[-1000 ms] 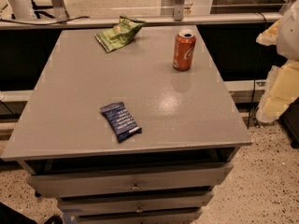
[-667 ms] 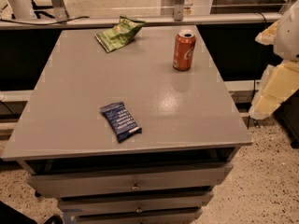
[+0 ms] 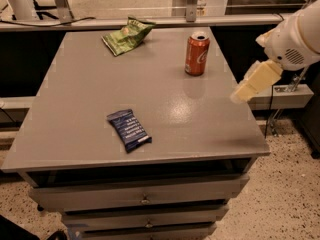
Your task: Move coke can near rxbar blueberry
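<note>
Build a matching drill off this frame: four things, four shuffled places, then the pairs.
Things:
1. coke can
2. rxbar blueberry
3. green snack bag
4. gripper

Places:
A. lying flat, front left of centre
B. far edge of the table, left of the can
C. in the air by the table's right edge
D. upright, far right of the top

Pairs: 1-D, 2-A, 3-B, 4-C.

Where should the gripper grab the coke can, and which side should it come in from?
Probably around the middle of the coke can's round side wall, coming in from the table's right edge, where the gripper hangs. The can stands upright, so its wall offers two opposite faces to close on. The green snack bag and rxbar blueberry lie off to its left, away from that approach.
</note>
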You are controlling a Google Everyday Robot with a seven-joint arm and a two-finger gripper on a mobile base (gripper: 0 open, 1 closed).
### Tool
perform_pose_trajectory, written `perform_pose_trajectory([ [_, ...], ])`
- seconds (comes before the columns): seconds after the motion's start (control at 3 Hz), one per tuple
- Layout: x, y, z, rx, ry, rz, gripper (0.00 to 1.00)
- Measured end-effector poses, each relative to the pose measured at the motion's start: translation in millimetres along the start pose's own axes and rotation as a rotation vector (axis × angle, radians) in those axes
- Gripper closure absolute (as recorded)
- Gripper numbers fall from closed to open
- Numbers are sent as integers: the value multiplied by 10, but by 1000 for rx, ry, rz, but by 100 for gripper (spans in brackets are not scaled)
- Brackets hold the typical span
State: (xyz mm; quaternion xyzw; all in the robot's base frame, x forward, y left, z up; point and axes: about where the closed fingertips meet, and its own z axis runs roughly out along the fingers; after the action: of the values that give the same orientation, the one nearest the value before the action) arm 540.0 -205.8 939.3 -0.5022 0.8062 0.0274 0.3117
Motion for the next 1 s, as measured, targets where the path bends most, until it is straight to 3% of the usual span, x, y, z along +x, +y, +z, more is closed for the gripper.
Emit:
perform_pose_trajectory([
  [0.33,-128,-357,411,8,-146,102,0],
  [1.0,-584,-755,1027,-31,-473,248,0],
])
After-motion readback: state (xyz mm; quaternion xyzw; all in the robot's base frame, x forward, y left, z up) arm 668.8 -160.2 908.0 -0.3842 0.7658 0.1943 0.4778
